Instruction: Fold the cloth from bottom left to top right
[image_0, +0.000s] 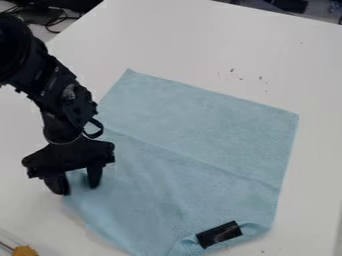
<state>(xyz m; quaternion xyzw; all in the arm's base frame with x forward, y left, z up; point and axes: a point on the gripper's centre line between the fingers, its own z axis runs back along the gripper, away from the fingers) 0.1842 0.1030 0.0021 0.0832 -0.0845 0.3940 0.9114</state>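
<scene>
The black gripper (79, 189) is at the left edge of the light blue cloth (200, 125), low over its lower left part. Its two fingers stand apart, with some blue cloth showing between them. The cloth lies mostly flat on the table, with a crease running across its middle from the left side to the right edge. Its lower edge is uneven and turned up near the bottom right, around a small black block (219, 234).
The white table (267, 55) surrounds the cloth, with small dark specks beyond its far edge. An orange-yellow object (25, 250) sits at the bottom left corner. Black cables (61, 20) lie past the table at the upper left.
</scene>
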